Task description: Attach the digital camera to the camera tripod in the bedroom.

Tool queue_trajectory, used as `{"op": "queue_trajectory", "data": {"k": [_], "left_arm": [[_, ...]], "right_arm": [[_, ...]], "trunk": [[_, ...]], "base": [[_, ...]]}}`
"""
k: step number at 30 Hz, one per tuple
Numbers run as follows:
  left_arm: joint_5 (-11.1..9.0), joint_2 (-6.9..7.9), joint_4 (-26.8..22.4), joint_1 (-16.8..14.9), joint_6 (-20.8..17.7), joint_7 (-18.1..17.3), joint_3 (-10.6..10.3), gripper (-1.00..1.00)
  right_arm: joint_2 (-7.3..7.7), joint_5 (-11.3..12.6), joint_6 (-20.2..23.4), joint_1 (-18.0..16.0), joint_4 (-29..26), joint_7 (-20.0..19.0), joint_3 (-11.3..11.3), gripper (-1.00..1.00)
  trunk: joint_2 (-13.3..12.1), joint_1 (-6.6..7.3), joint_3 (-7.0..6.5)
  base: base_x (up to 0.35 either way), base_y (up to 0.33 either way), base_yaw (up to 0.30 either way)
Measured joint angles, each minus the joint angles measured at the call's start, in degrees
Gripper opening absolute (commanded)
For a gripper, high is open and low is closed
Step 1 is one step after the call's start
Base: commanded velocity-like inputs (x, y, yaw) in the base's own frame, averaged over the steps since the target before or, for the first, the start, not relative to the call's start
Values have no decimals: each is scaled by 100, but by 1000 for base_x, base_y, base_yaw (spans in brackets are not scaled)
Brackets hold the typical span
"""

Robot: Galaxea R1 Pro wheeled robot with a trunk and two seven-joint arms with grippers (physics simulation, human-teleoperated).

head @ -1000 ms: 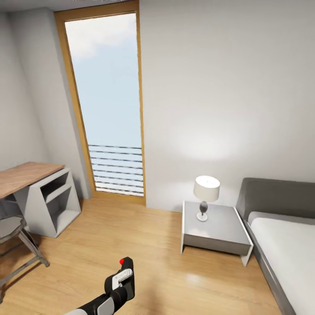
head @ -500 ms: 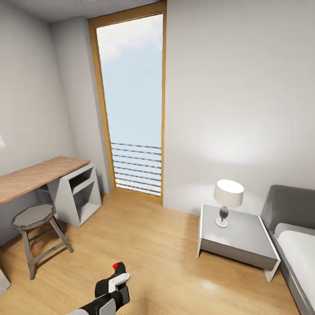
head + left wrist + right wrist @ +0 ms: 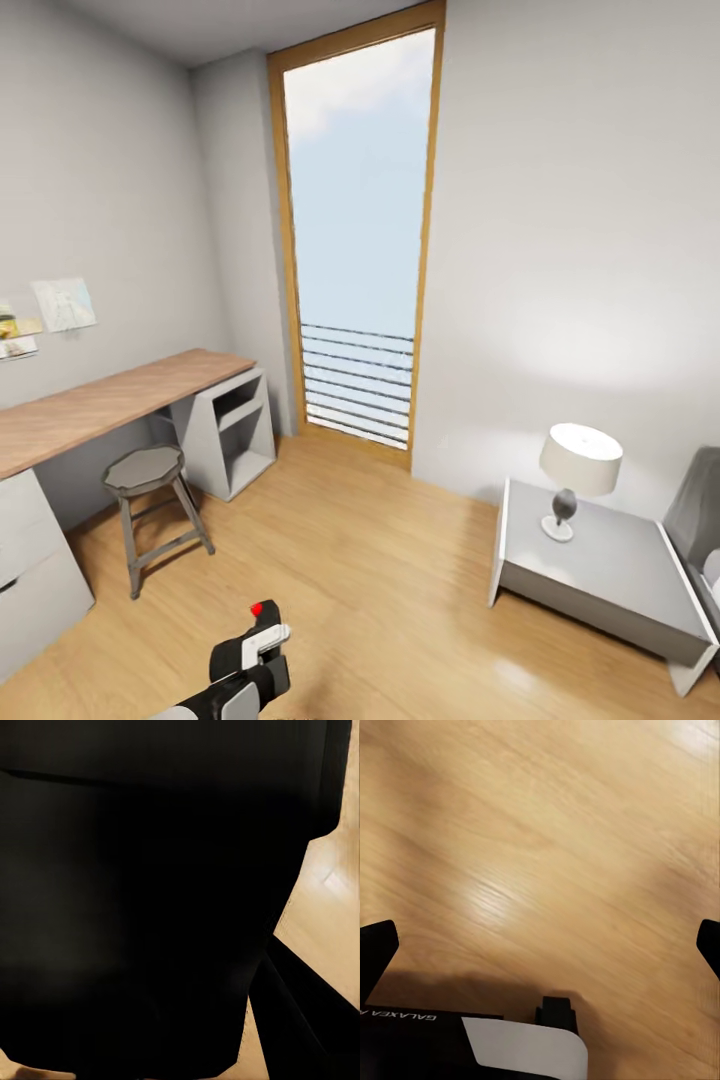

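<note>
Robot in transit thru bedroom [image 3: 560, 250]; no attach step begun, judging by views. Left end effector [image 3: 262, 625] state unclear; right end effector [image 3: 540, 945] spread, empty over floor [image 3: 547, 832].

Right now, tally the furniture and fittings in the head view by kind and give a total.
Desk: 1
Stool: 1
Nightstand: 1
Lamp: 1
Window: 1
Bed: 1
Total: 6

Pale grey walls [image 3: 580, 200], honey wood plank floor [image 3: 380, 560], oak-coloured window frame [image 3: 428, 250]. Desk [image 3: 110, 400] has a brown wood top on a grey base, the stool [image 3: 150, 480] is dark grey. White lampshade [image 3: 580, 458] on a grey nightstand [image 3: 610, 560].
</note>
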State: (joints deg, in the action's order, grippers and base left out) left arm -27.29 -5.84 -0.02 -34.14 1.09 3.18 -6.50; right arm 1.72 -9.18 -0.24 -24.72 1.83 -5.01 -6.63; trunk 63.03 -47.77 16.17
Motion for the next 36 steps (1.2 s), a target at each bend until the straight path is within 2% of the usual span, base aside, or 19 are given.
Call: {"op": "queue_trajectory", "data": {"k": [36], "left_arm": [[-24,-2,-8,0,10,-22,-1,-100]], "right_arm": [[-6,-9,0,0,-1,-1,0,100]], "trunk": [[0,0,-21]], "base": [[0,0,300]]}}
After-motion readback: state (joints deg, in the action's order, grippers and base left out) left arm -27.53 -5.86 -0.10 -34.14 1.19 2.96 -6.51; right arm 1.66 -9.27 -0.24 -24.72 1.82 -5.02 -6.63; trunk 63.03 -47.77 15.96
